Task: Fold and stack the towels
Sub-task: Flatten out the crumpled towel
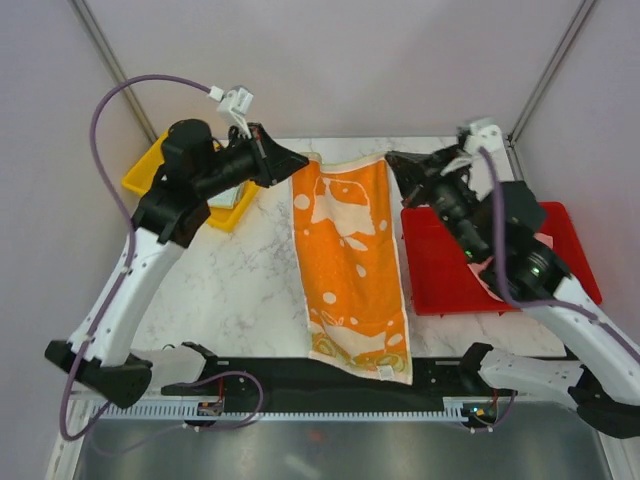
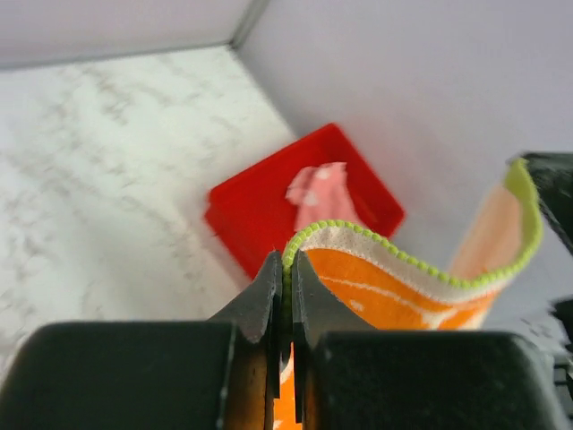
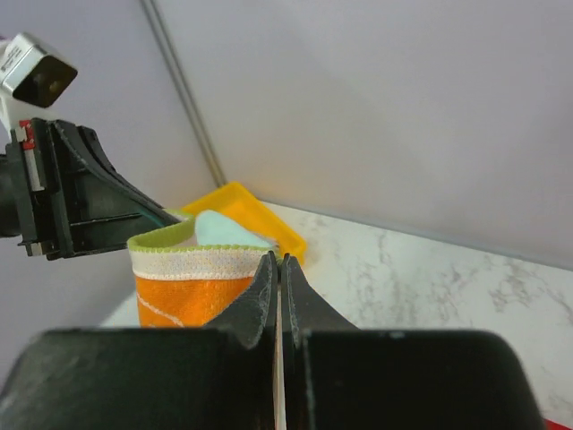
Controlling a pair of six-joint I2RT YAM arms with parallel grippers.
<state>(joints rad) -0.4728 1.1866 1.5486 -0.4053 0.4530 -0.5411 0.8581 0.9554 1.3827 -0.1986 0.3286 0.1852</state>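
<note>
From above, the orange towel [image 1: 350,270] runs down the middle of the frame over the marble table [image 1: 250,290], its lower end swinging in the air over the black rail [image 1: 290,385]. The left gripper [image 1: 298,163] and right gripper [image 1: 393,160] each pinch an upper corner, between the yellow tray [image 1: 140,178] at upper left and the red tray [image 1: 445,275] at right.

In the left wrist view the jaws are clamped tight on the green-stitched hem at centre; a pink towel [image 2: 318,190] lies in the red tray beyond.

In the right wrist view the jaws are likewise closed on the hem, and a mint towel [image 3: 219,229] sits in the yellow tray.

Both bites look shallow, so a corner may slip. The swinging end could also snag on the rail, and uneven arm travel would skew the fold.
</note>
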